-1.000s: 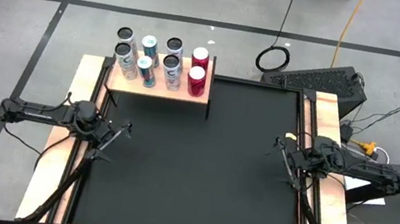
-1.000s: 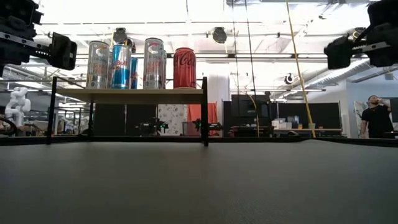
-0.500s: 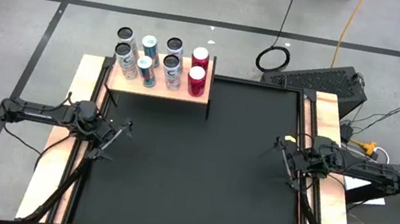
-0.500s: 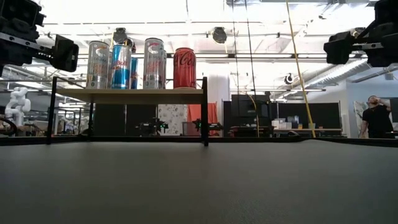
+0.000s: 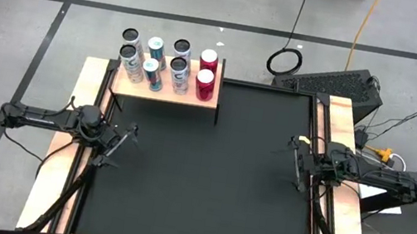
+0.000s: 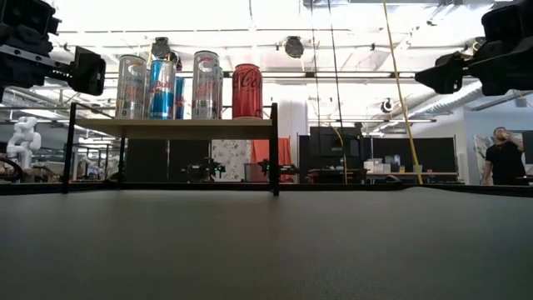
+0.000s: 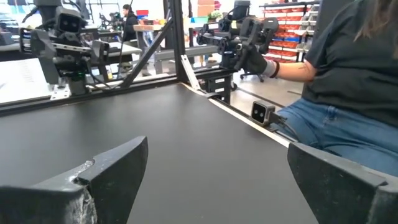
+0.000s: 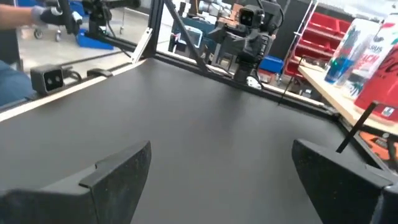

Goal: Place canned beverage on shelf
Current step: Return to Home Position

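A matte black table top edged with narrow wooden strips stands on a grey workshop floor. At its far left corner is one pale natural-wood shelf on thin black legs. The overhead camera shows eight tall drink cans upright on it, in two rows of four with like colours one behind the other: two red cans at the end nearest the table's middle, two blue cans, and four silvery-pale ones.

Two dark arms reach in from opposite sides. The left gripper hangs above the table's left edge, well apart from the shelf, its two fingers spread wide. The right gripper hangs above the right edge, its fingers also spread wide.

One person in a dark top and jeans is beside the table.
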`<action>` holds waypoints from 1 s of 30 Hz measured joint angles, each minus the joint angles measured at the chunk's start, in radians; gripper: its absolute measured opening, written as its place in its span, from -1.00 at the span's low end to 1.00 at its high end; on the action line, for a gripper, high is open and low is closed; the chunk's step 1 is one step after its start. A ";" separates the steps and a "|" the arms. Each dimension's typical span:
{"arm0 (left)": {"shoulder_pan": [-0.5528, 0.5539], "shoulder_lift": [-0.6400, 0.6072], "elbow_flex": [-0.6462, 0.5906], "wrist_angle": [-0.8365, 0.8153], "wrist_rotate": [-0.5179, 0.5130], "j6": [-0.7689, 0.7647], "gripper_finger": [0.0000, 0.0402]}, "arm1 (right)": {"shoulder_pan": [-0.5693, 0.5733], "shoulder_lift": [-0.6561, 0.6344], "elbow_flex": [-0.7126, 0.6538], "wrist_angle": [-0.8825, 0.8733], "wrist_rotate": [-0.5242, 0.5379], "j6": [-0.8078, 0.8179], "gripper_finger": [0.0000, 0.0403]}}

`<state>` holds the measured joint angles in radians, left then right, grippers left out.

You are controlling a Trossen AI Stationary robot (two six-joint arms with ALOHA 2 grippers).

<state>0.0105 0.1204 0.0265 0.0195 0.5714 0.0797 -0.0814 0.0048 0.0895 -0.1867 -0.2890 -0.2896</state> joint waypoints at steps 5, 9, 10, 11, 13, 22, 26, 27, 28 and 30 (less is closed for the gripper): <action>0.000 0.000 -0.003 0.017 -0.050 -0.002 0.94 | 0.000 0.000 -0.001 0.038 0.001 -0.038 0.85; 0.000 0.000 -0.003 0.020 -0.130 -0.046 0.94 | 0.000 0.000 -0.003 0.122 0.002 -0.011 0.85; 0.000 0.000 -0.003 0.021 -0.133 -0.047 0.94 | 0.000 0.000 -0.003 0.130 0.002 -0.009 0.85; 0.000 0.000 -0.003 0.024 -0.134 -0.047 0.94 | 0.000 0.000 -0.004 0.137 0.002 -0.009 0.85; 0.000 0.000 -0.003 0.052 -0.134 -0.046 0.94 | 0.000 0.000 -0.005 0.148 0.001 -0.008 0.85; 0.000 0.000 -0.002 0.176 -0.070 -0.049 0.94 | 0.000 0.000 -0.036 0.169 0.058 0.035 0.85; 0.000 0.000 -0.002 0.162 -0.044 -0.071 0.94 | 0.000 0.006 -0.073 0.229 0.056 0.030 0.85; 0.000 0.000 -0.002 0.161 -0.043 -0.074 0.94 | 0.000 0.006 -0.074 0.232 0.056 0.022 0.85; 0.000 0.000 -0.002 0.159 -0.044 -0.075 0.94 | 0.000 0.006 -0.074 0.232 0.056 0.016 0.85; 0.000 0.000 -0.002 0.152 -0.044 -0.074 0.94 | 0.000 0.008 -0.074 0.233 0.057 0.015 0.85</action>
<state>0.0106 0.1204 0.0242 0.1716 0.5271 0.0053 -0.0814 0.0128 0.0158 0.0460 -0.2317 -0.2746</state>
